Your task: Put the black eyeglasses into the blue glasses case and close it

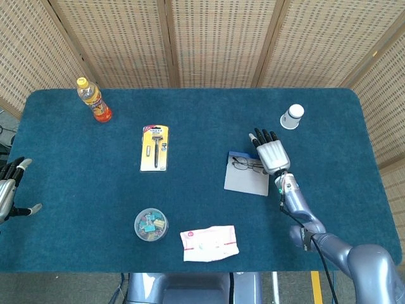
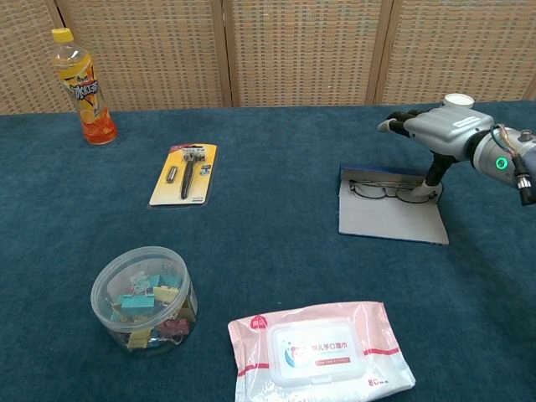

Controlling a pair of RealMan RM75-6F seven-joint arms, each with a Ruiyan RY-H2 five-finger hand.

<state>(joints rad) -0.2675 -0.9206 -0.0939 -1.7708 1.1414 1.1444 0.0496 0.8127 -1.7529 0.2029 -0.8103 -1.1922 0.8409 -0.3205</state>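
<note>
Grey and black fingers (image 2: 400,122) of the right hand (image 2: 439,127) are spread flat, palm down, hovering over the far right part of the blue glasses case (image 2: 390,216); the thumb reaches down to the right end of the black eyeglasses (image 2: 389,190), though whether it touches them is hard to tell. From the head view the same hand (image 1: 271,152) sits just right of the eyeglasses (image 1: 247,165), which lie across the far end of the open case (image 1: 247,178), folded flat on its pale grey inner panel. A white paper cup (image 1: 292,116) stands beyond the hand, near the surface's far right corner. The left hand (image 1: 9,189) shows only at the left edge of the head view, fingers apart and holding nothing, well away from the case. On the dark blue surface (image 1: 202,120) also lie a packaged razor (image 1: 155,147), an orange drink bottle (image 1: 93,99), a clear tub of binder clips (image 2: 144,299) and a pack of wet wipes (image 2: 321,351).
</note>
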